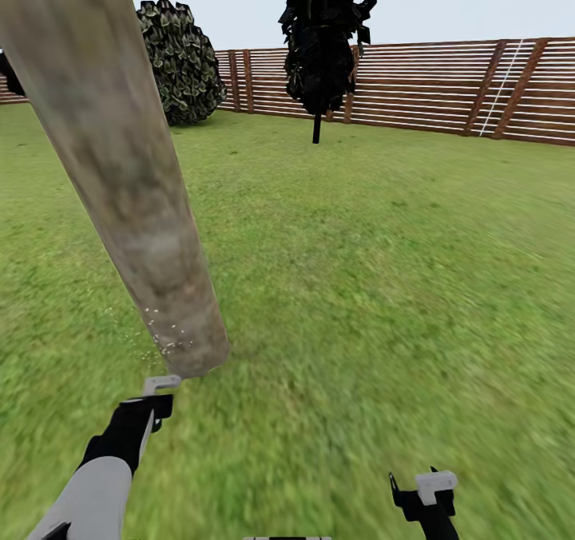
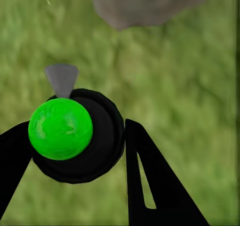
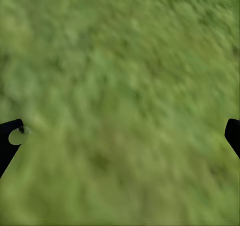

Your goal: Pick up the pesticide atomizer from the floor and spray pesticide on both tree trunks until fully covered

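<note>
1. Left gripper (image 2: pixel 75 151) fingers (image 2: pixel 150 186) clamped on the pesticide atomizer (image 2: pixel 75 136), black body with a green ball top and a grey nozzle (image 2: pixel 62 79).
2. Nozzle aimed at the base of the near tree trunk (image 1: pixel 128 172), just beside it; pale droplets (image 1: pixel 160 336) speckling the trunk foot.
3. Right gripper (image 3: pixel 120 136) fingertips wide apart, nothing between, over the grass lawn (image 1: pixel 383 268).
4. Beyond: dark narrow tree (image 1: pixel 323 29), leafy bush (image 1: pixel 182 61), slatted wooden fence (image 1: pixel 447 85).

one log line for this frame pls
left hand: shut on atomizer | spraying tree trunk base | right hand: open, over grass
</note>
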### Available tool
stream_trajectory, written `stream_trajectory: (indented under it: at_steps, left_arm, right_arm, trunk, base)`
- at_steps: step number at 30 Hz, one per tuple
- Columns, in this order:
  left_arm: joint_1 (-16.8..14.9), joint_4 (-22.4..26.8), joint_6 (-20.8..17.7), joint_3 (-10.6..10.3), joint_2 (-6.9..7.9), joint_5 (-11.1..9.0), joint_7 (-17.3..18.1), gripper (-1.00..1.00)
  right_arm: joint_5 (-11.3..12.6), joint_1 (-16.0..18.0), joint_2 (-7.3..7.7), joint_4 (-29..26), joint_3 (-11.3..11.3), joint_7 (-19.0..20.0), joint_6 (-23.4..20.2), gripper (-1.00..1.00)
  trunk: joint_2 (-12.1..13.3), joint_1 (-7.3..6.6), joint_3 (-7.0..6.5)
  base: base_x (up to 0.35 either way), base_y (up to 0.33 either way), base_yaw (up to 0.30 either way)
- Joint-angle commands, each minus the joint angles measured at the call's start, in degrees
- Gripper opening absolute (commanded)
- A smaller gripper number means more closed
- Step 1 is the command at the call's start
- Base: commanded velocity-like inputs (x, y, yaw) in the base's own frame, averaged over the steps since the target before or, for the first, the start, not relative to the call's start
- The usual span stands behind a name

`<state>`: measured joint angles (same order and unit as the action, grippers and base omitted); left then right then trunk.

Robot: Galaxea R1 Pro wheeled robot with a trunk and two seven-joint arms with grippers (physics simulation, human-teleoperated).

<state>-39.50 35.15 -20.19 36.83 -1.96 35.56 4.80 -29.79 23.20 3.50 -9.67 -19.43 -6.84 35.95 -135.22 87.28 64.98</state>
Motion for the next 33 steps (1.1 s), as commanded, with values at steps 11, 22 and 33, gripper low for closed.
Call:
stream_trajectory:
  at_steps: [11,22,33]
  left_arm:
    - [0.21,-0.01,1.61,0.05,-0.43,-0.10,-0.03,-1.00]
    - [0.39,0.78,4.09,0.05,-0.16,-0.14,-1.16,-1.00]
    - [-0.31,0.92,4.14,0.08,-0.10,0.05,-1.02,-1.00]
  right_arm:
    - [0.00,0.00,-0.06,0.00,0.05,-0.01,0.00,1.00]
    - [-0.06,0.00,0.00,0.02,0.02,0.04,0.00,1.00]
    - [-0.09,0.00,0.50,2.77,0.05,0.06,0.02,1.00]
  trunk:
    - [0.00,0.00,0.00]
    - [0.00,0.00,-0.12]
    - [0.00,0.00,-0.19]
  base:
    - [-0.156,-0.190,0.001]
    - [-0.170,-0.226,0.039]
    - [0.007,-0.265,0.023]
